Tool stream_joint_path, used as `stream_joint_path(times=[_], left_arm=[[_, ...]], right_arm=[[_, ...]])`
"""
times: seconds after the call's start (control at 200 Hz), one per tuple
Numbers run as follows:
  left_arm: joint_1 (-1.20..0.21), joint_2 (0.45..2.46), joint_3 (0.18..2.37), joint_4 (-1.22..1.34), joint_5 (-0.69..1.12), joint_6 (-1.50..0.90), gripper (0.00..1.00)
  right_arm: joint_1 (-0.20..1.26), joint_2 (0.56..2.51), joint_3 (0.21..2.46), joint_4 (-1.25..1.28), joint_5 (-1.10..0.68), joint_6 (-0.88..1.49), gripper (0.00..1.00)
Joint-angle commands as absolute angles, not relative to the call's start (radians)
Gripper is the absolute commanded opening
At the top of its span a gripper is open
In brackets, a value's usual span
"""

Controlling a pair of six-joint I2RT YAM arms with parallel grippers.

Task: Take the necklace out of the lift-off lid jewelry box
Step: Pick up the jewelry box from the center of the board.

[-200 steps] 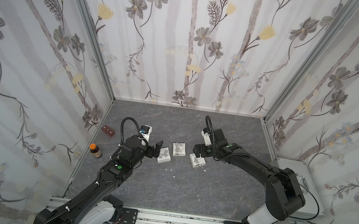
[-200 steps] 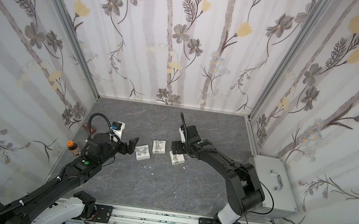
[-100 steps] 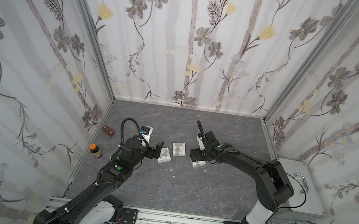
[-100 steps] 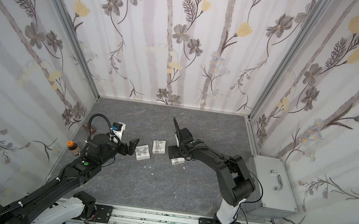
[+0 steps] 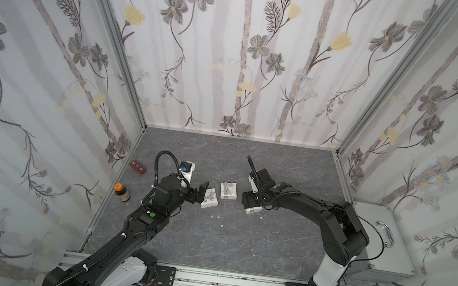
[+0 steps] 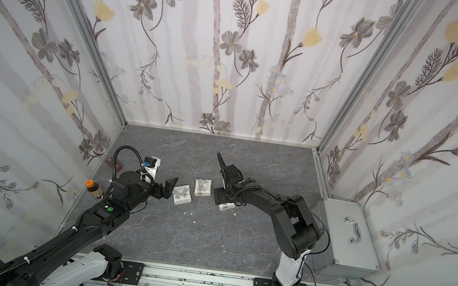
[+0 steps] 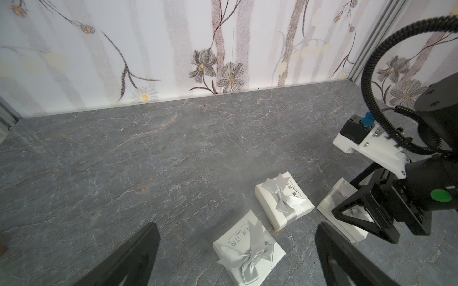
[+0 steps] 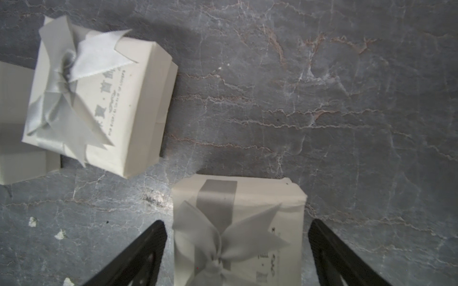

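Now, my right pincer [image 8: 238, 222] straddles a ribboned box [image 8: 260, 203], apart, not touching — twin box [image 8: 99, 99] just beside; left pincer [image 7: 238, 224] gapes near a third box [image 7: 247, 250].

Both arms [image 5: 304, 203] are black with white bases [image 5: 327, 278].

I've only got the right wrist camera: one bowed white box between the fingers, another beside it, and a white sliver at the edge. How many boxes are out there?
Observer: Three, in a row: left box, middle box, right box. Your sliver is likely the left box.
Operator: And the other arm?
Observer: The left gripper is open at the left box, not gripping it.
Operator: Anything else around?
Observer: An orange-capped bottle and a brown block, both further left than the left gripper.
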State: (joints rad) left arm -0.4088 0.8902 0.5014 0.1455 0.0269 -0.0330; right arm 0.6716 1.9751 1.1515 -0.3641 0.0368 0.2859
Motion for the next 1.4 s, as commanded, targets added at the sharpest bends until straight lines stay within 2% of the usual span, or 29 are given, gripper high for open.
stream_joint_path(times=[0.0,0.215,0.39,0.555,0.754,0.934,1.084,1.229,1.354,1.394], left_arm=[[-0.411,0.890,0.498,0.155,0.023,-0.035,1.00],[-0.412,0.892,0.499,0.153,0.020,-0.032,1.00],[-0.414,0.904,0.494,0.155,0.025,-0.029,1.00],[-0.414,0.930,0.495,0.175,0.144,-0.036,1.00],[-0.414,0.981,0.499,0.279,0.393,-0.139,1.00],[-0.413,1.030,0.485,0.504,0.567,-0.321,1.00],[-0.413,1.147,0.489,0.795,0.663,-0.553,1.00],[-0.413,1.274,0.507,1.113,0.744,-0.780,1.00],[-0.415,1.372,0.528,1.399,0.804,-0.956,1.00],[-0.419,1.382,0.542,1.406,0.820,-0.983,1.00]], right_arm=[[0.680,1.987,1.166,-0.383,0.089,0.282,0.87],[0.681,1.997,1.172,-0.395,0.111,0.285,0.80],[0.681,1.975,1.177,-0.396,0.114,0.293,0.66],[0.669,1.920,1.166,-0.377,0.061,0.288,0.62],[0.579,1.743,1.060,-0.247,-0.251,0.278,0.60],[0.481,1.561,0.986,-0.141,-0.523,0.268,0.61],[0.452,1.458,0.958,-0.049,-0.723,0.281,0.62],[0.449,1.370,0.907,0.148,-0.897,0.382,0.62],[0.448,1.327,0.878,0.283,-0.960,0.458,0.62],[0.449,1.320,0.875,0.296,-0.969,0.464,0.62]])
